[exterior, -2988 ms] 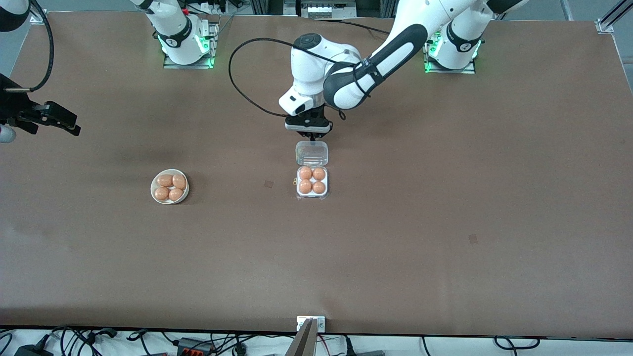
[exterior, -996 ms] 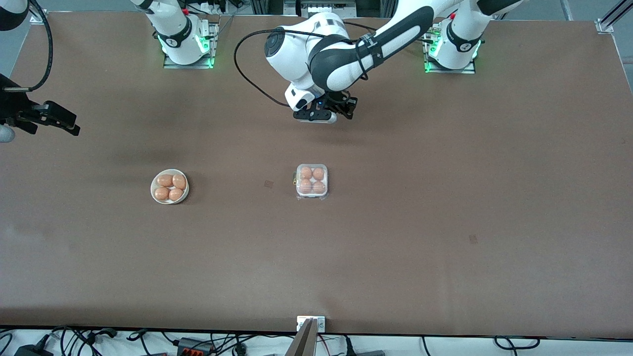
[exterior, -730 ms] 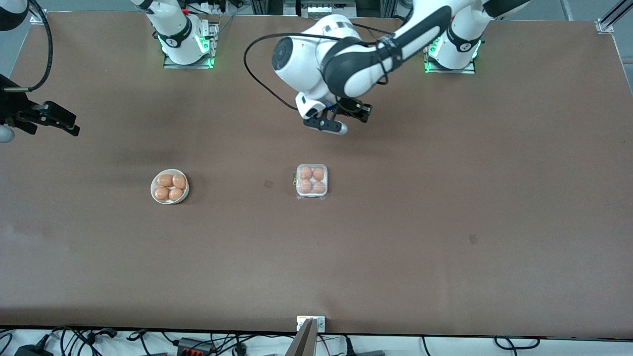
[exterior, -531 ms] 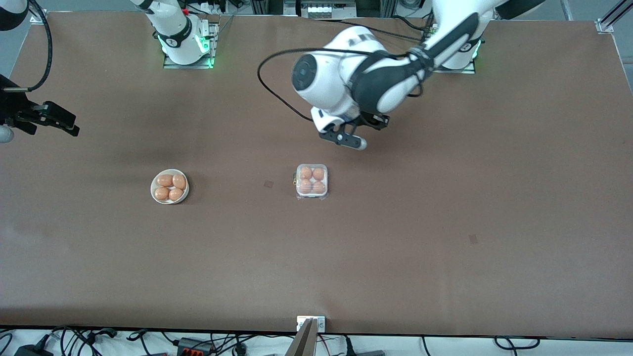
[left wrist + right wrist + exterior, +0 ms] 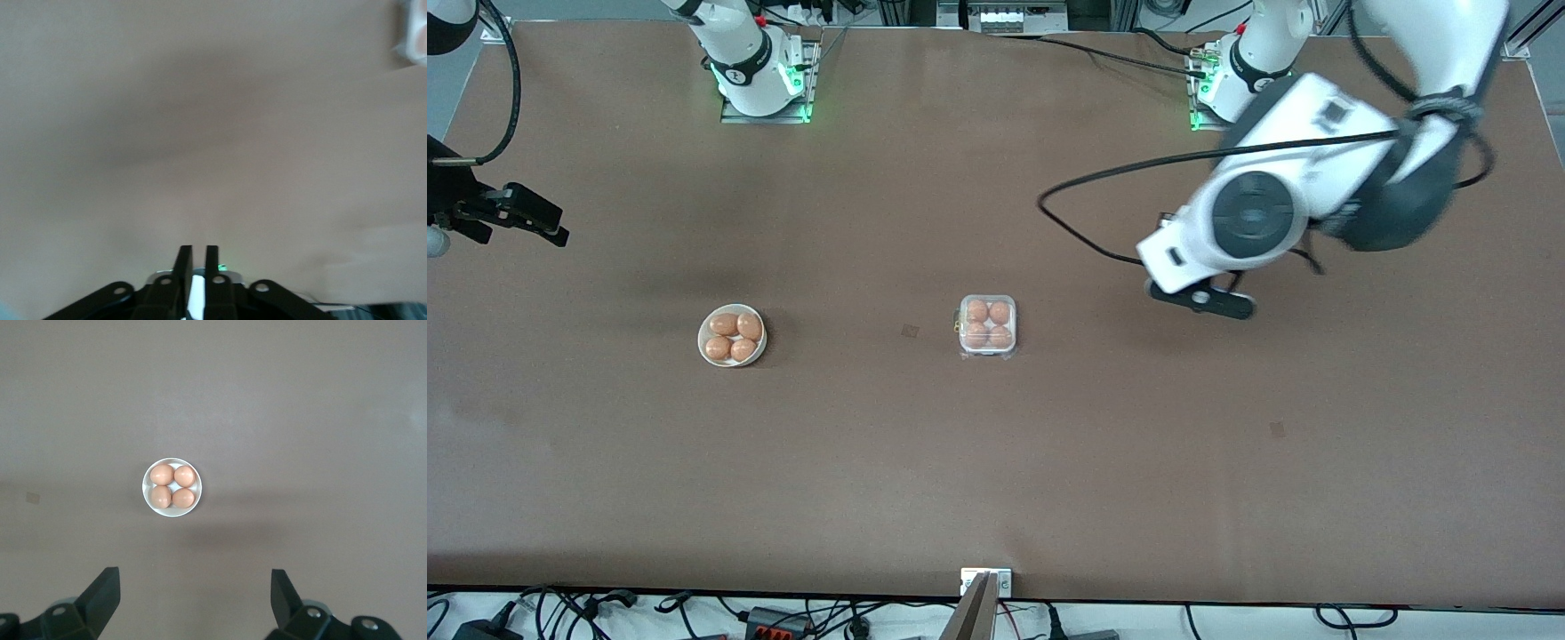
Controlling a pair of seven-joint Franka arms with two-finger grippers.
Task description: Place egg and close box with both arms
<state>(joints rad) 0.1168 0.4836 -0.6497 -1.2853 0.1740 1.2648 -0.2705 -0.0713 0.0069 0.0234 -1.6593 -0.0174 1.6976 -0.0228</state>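
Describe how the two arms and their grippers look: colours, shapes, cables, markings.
Both arms are glossy white with rounded, jointed shells. The left arm has dark grey joint sections, a round dark cap and a black cable looping off it. The left gripper is black with two slim straight fingers. The right gripper is black with two wedge-shaped fingers. The bases glow green.

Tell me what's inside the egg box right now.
Four orange-brown eggs fill the box, one per cell, seen through its clear lid, which lies shut over them. The white tray beneath them is mostly covered, and the eggs' undersides cannot be seen.
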